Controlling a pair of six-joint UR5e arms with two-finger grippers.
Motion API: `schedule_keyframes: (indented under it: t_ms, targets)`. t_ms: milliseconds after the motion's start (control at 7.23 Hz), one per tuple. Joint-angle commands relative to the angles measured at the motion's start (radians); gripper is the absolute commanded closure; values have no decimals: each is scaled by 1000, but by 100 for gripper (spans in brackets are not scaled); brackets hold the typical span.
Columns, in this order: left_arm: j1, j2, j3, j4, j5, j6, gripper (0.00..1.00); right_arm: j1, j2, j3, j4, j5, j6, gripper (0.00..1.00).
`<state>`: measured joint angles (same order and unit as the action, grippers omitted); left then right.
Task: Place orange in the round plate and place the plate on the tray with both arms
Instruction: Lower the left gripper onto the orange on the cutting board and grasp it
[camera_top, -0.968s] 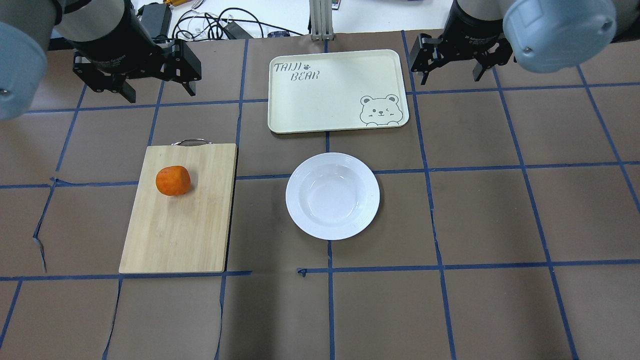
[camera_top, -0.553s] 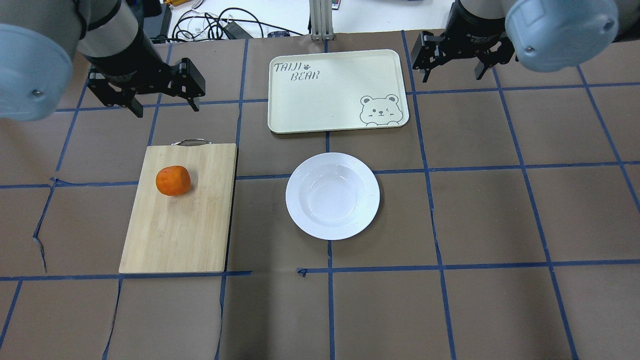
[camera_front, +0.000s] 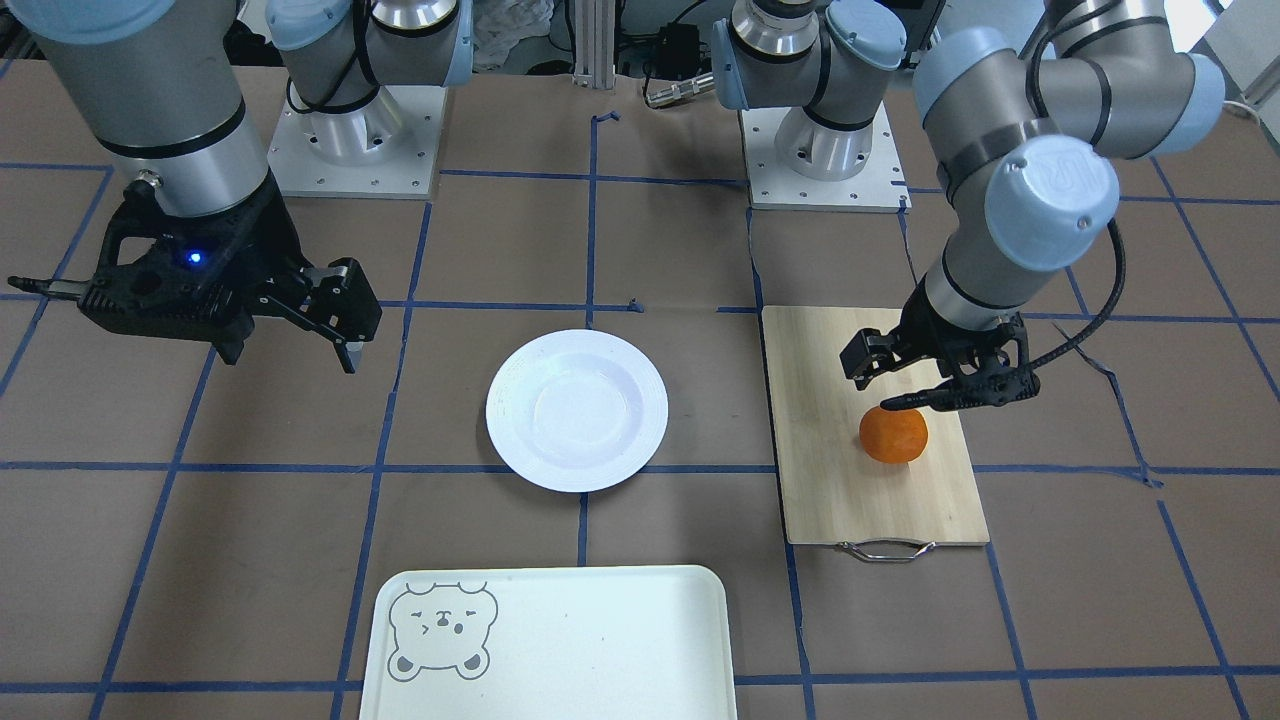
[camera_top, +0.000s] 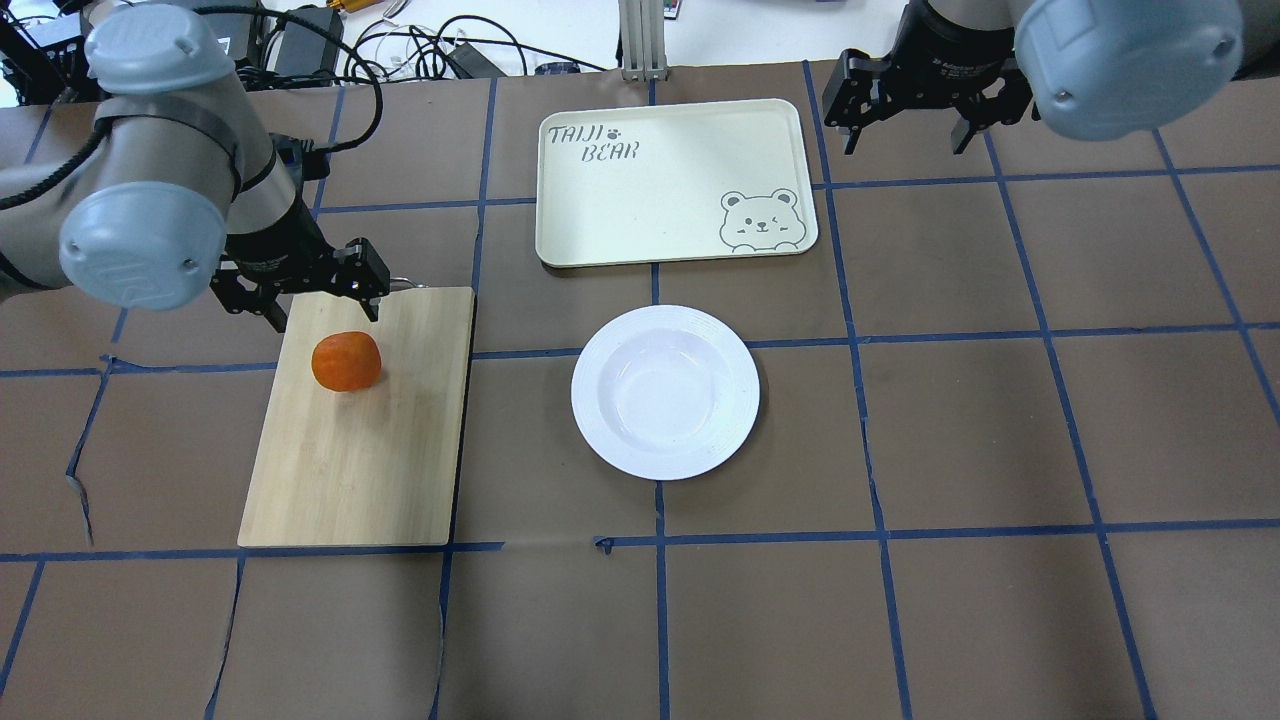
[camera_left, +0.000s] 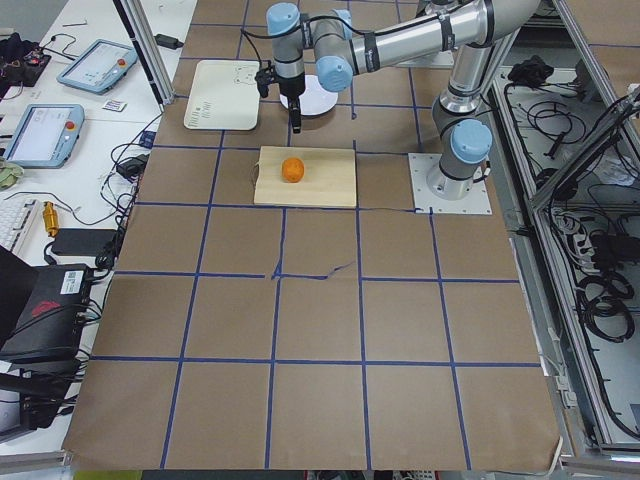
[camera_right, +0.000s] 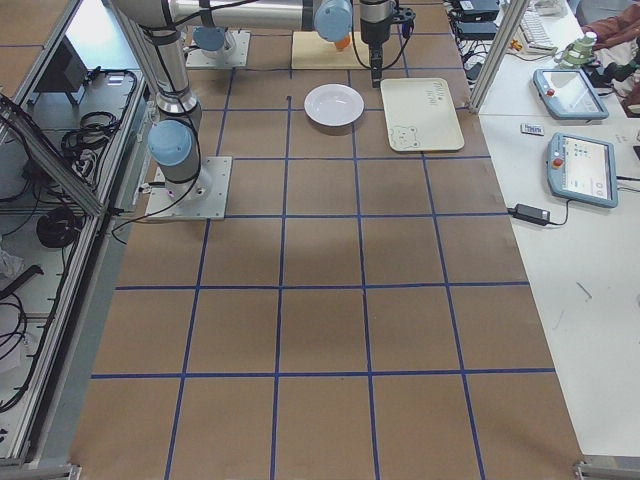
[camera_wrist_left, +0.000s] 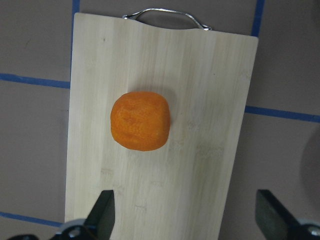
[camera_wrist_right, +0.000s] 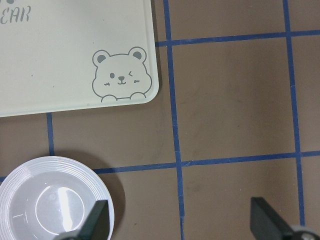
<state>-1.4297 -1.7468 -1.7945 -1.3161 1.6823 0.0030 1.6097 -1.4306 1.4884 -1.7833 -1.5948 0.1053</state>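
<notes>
Orange (camera_top: 346, 361) lies beneath your left claw (camera_top: 322, 314), which stands apart, slightly off its midline (right claw (camera_top: 908, 140), likewise apart, well away).

One camera looks forward and down over my shoulders onto the brown paper-covered desk (camera_top: 950, 420); another faces me from across it, steeply down. Two far ones watch from the desk's ends. My left wrist camera sits close above the small bright orange fruit (camera_wrist_left: 140, 120); my right wrist's shares the glossy white round plate (camera_wrist_right: 25, 172) and pale cream rectangular tray (camera_wrist_right: 65, 60) with the overhead.
</notes>
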Motion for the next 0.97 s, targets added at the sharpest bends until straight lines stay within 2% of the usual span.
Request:
schedule_keyframes:
  t_ms: [0,415,553,691,830]
  targets:
    - [35,-107,-13,23,14,69,0,4,-1,3,-1,-1,-4,0]
    - [37,-216,-10,107,53,74,0,6,-2,3,-4,-2,4,0]
    - [35,-233,-8,124,51,69,50,6,-2,3,-4,-2,4,0]
    - [35,-231,-8,127,47,58,81,6,-2,3,-4,-4,4,0]
    - [31,-221,-2,123,37,46,95,6,-4,3,-4,-4,7,0]
